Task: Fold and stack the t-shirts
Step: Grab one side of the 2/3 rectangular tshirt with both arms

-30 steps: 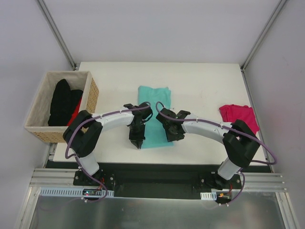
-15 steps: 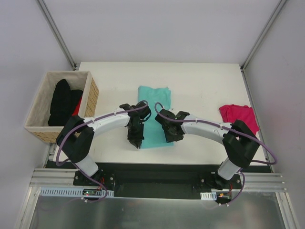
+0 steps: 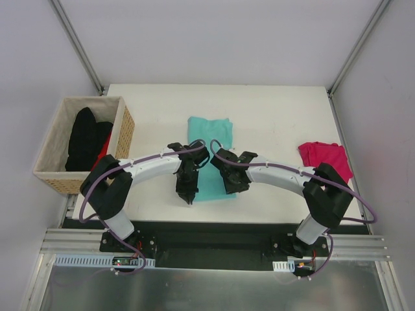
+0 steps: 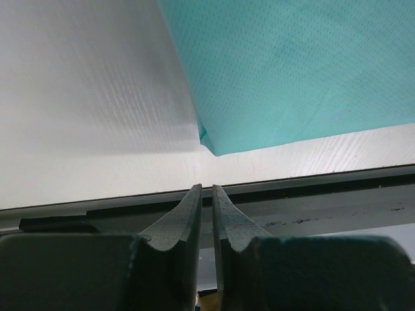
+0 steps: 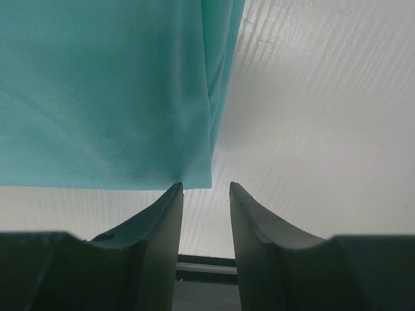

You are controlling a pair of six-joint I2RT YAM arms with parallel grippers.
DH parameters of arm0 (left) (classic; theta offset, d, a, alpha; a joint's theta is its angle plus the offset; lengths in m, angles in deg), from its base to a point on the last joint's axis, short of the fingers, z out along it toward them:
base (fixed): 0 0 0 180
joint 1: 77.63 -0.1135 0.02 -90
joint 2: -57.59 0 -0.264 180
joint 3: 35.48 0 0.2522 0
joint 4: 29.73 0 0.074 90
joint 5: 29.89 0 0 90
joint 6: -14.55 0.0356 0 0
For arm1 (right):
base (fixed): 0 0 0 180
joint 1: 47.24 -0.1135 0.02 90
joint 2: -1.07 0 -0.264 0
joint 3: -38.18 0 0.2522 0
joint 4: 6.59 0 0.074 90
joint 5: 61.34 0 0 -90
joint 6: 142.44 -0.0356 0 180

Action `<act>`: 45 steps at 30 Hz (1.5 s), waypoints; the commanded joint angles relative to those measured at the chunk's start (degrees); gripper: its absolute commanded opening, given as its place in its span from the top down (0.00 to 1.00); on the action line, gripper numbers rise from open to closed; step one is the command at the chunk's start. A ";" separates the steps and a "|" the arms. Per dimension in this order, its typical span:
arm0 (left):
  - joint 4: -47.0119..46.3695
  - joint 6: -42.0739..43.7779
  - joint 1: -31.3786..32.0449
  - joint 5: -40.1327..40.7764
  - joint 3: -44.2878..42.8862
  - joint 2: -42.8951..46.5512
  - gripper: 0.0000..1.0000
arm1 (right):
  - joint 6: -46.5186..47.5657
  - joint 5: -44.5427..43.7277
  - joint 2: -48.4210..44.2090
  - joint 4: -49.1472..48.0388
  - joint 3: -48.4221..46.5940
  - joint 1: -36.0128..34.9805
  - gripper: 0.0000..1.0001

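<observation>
- Two t-shirts lie on the white table [image 3: 272, 116]: one teal t-shirt [image 3: 209, 137] and one pink t-shirt [image 3: 323, 159].
- The teal one sits mid-table, folded into a narrow, smooth rectangle with its long side running away from the arms. The right wrist view shows stacked layers along its right edge.
- The pink one lies well apart at the right edge, in a looser, rumpled fold.
- Two grippers hang over the teal shirt's near corners, and their wrists hide parts of its sides from above.
- The left gripper [image 4: 204, 188] is parted by only a thin slit and is empty. The shirt's near-left corner lies just beyond its tips.
- The right gripper [image 5: 206, 186] stands open and holds nothing, its tips at the near-right corner.
- One wicker basket [image 3: 125, 133] stands off the table's left edge, with black clothes [image 3: 84, 139] and a bit of red cloth [image 3: 102, 155] in it.
</observation>
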 commanded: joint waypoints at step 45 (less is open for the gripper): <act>1.33 -0.78 0.80 2.09 -2.07 -3.65 0.89 | -0.55 1.30 0.09 -0.35 -1.15 -0.45 0.60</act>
